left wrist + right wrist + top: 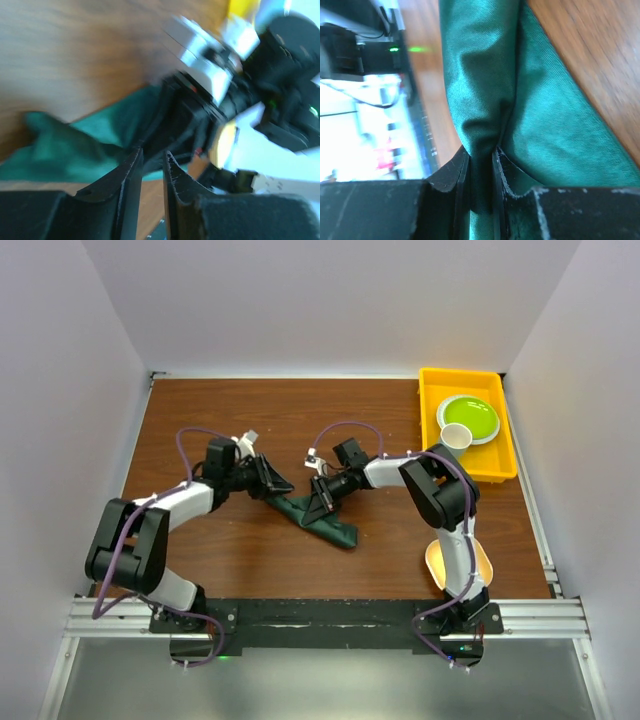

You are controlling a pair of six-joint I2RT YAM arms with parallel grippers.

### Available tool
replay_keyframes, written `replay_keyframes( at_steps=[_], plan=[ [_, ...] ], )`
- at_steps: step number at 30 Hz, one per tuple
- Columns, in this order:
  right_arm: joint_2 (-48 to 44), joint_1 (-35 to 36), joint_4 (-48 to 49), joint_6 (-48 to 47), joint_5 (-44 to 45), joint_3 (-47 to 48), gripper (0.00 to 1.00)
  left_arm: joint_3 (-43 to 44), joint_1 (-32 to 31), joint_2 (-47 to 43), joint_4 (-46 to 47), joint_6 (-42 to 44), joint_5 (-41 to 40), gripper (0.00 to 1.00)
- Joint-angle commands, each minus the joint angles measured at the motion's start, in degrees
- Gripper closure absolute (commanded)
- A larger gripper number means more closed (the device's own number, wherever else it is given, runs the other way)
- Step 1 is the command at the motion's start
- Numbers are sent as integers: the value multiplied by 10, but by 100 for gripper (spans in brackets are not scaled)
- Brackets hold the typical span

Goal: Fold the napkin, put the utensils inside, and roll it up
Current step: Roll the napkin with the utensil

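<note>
Bright even overhead light, soft shadows; left wrist view motion-blurred, sheen on the napkin [475, 65].

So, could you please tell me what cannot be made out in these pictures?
- Left wrist view: motion blur; whether the left pincer grips the napkin is unclear.
- Top view: the napkin's folds are too small to read, and both pincers cover parts of it.
- Right wrist view: the right pincer, shut on a fold, sits close up; the napkin's edges are cut off by the frame.
- Utensils: seen in no view.
</note>
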Motion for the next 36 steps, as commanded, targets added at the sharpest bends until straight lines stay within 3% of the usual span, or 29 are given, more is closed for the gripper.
replay_keyframes(
  at_steps=[1, 7, 11, 14, 19, 23, 27, 31, 36],
  plan=[
    [37, -23, 9, 60, -47, -8, 94, -22, -37, 19, 164, -84, 25, 75],
    [51, -35, -13, 62, 2, 3, 93, -84, -46, 62, 308, -154, 27, 80],
    [53, -36, -15, 64, 19, 3, 93, -140, -49, 109, 459, -194, 27, 82],
    [52, -36, -31, 52, 26, 9, 92, -143, -50, 147, 476, -188, 22, 85],
    [28, -35, -95, 10, 53, 32, 79, -136, -49, 178, 454, -162, 10, 86],
    [-10, -31, -188, -45, 96, 62, 54, -126, -49, 188, 406, -142, 12, 87],
    [-51, -25, -288, -95, 159, 95, 41, -124, -49, 191, 389, -133, 17, 87],
    [-101, -24, -344, -113, 244, 95, 36, -105, -49, 191, 345, -119, 21, 88],
    [-174, -22, -343, -109, 325, 31, 36, -81, -49, 186, 303, -104, 26, 88]
  ],
)
